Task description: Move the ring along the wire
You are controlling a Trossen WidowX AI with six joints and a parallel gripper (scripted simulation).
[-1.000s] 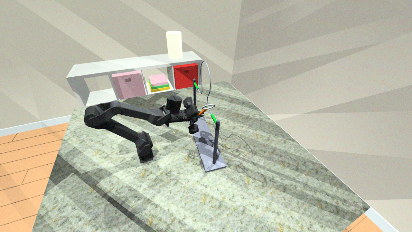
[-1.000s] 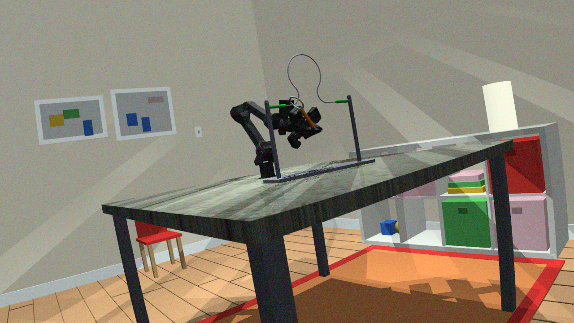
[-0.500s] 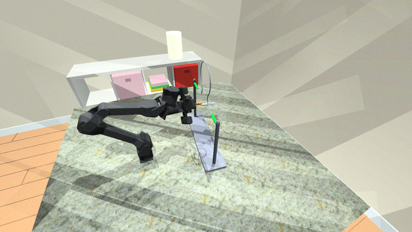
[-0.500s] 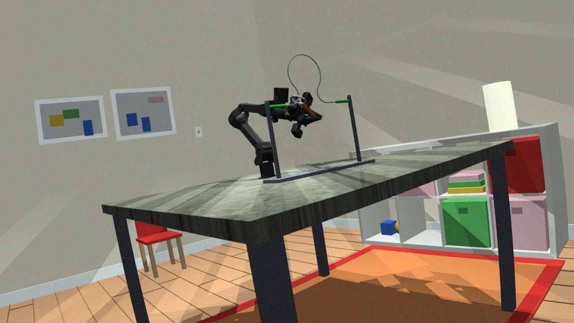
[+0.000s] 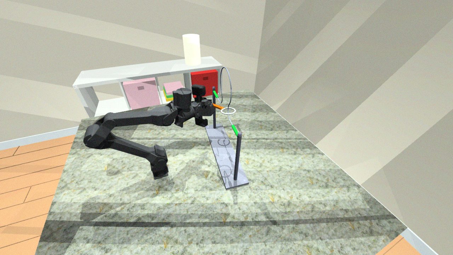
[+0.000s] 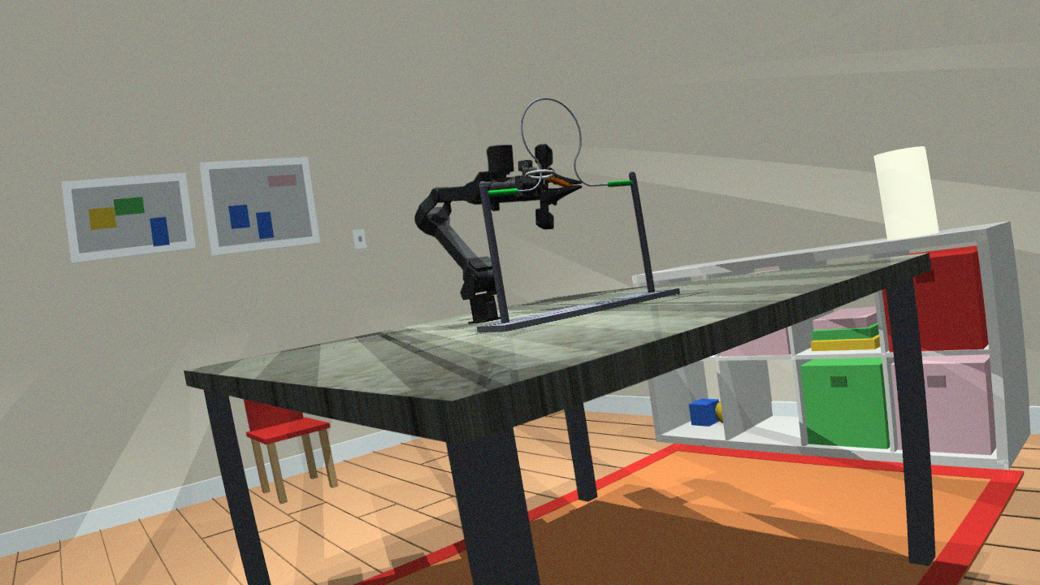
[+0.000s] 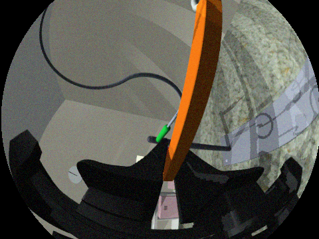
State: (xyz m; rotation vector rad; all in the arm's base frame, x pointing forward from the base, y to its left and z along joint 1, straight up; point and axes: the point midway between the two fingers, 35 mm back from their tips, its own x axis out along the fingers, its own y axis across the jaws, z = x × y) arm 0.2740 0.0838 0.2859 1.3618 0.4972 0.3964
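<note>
We had our gripper clamped on the orange handle, and the white ring was around the grey wire, between the posts. We were partway through the slide, and next we needed to go up and tilt the ring gently around the big loop without bumping the wire.

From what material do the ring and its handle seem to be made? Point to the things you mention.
The ring [image 5: 222, 111] [image 6: 531, 176] looks like smooth metal or glossy plastic, by its pale, even surface. The handle [image 5: 218, 106] [image 6: 558, 180] [image 7: 196, 76] is perhaps painted wood or plastic: flat orange faces, no grain.
</note>
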